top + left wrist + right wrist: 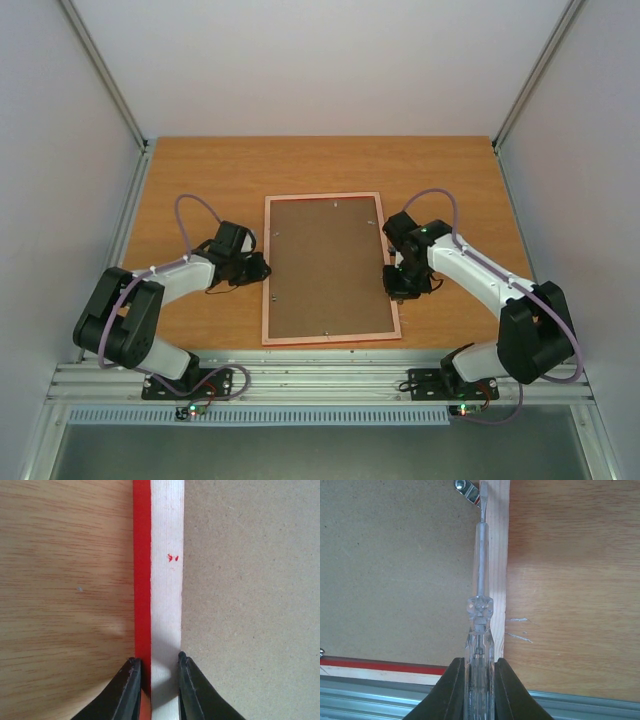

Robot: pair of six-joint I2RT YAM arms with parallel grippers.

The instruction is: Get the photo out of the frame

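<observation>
Red frame (142, 580) rail sits clamped in left pincer (158, 659); right pincer (480, 662) grips a clear screwdriver (479, 607).

I have two arms of white shells and bulky black joints, left arm (165, 285) and right arm (470, 265). A mauve cable (180, 210) loops over each wrist and trails to black base plates (190, 383), where tiny lights (190, 410) seem red and green. My left gripper (158, 657) and right gripper (479, 660) end in black tapered fingers (131, 690) with grey-scuffed edges.
</observation>
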